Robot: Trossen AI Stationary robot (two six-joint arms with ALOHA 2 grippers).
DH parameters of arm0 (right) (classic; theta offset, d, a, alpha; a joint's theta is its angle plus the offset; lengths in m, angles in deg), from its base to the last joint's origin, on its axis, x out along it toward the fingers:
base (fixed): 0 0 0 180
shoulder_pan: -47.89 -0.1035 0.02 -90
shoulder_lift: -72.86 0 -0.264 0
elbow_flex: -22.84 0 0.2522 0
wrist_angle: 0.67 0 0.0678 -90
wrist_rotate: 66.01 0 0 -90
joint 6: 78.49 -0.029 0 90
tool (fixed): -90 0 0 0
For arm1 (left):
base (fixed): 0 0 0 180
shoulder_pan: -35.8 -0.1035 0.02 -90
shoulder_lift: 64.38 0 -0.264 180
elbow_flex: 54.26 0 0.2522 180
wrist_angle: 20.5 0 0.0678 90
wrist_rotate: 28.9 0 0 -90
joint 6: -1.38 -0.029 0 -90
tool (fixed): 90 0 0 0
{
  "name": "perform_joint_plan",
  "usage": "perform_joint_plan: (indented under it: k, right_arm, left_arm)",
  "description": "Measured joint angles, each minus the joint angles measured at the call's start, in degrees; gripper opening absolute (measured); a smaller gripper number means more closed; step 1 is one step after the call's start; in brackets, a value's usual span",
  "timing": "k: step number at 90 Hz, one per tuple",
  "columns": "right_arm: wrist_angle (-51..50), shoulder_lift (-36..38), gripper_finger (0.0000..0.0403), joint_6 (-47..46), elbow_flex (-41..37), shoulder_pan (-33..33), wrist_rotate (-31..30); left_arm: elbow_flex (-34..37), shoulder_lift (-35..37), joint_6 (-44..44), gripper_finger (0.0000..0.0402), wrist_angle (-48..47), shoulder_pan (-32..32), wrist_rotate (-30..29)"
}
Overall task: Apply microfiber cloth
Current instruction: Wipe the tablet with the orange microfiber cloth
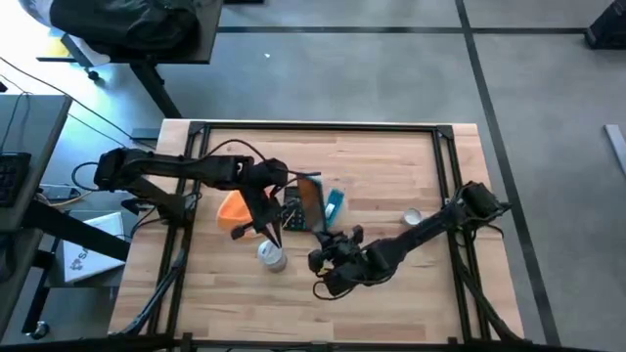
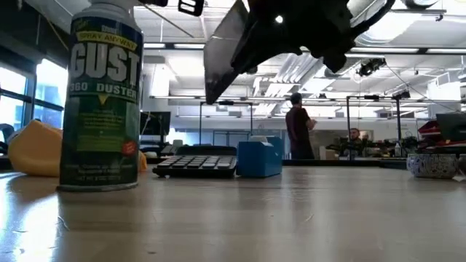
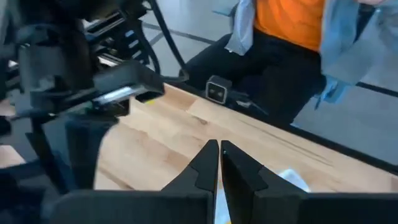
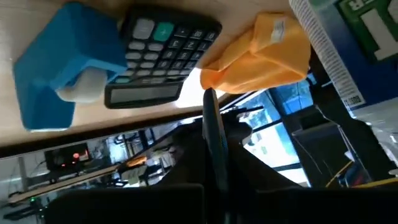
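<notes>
The orange microfiber cloth point(image 1: 233, 206) lies bunched on the table, left of the black calculator point(image 1: 298, 207); it also shows in the right wrist view point(image 4: 261, 56) and the low view point(image 2: 35, 149). My left gripper point(image 3: 219, 152) is shut and hovers just beside the cloth point(image 1: 266, 223), pointing toward the near edge with nothing visibly between its fingers. My right gripper point(image 4: 211, 118) is shut on a thin, flat, dark panel. It hangs above the table nearer the front edge point(image 1: 321, 262), pointing toward the calculator and cloth.
A green duster can point(image 1: 271, 255) stands upright just in front of the cloth point(image 2: 100, 94). A blue box point(image 1: 335, 203) sits right of the calculator, and a small bowl point(image 1: 413, 217) lies farther right. A person in an orange shirt point(image 3: 289, 22) stands past the near edge.
</notes>
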Motion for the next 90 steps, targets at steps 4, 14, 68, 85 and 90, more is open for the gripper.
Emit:
perform_joint_plan:
  k: [4, 14, 68, 85, 90]
  right_arm:
    - [0.09, 0.0, 0.0, -0.01, 0.0, 0.09, 0.2]
    - [0.34, 0.0, 0.0, -1.19, 0.0, 0.09, 0.47]
    - [0.11, 0.0, 0.0, -5.62, 0.0, 0.05, 0.39]
    - [0.79, 0.0, 0.0, -2.11, 0.0, 0.22, 1.34]
    - [1.38, 0.0, 0.0, -1.28, 0.0, 0.44, 2.22]
  left_arm:
    - [0.0, 0.0, 0.04, 0.0, -0.03, 0.0, -0.33]
    - [0.0, 0.0, 1.87, 0.0, -0.17, -0.41, -1.54]
    - [12.98, 10.79, 13.57, 0.0, 17.72, -3.85, -2.26]
    - [16.24, 10.61, 14.71, 0.0, 23.05, -1.06, -3.48]
    - [16.26, 10.43, 14.58, 0.0, 22.96, -0.13, -4.31]
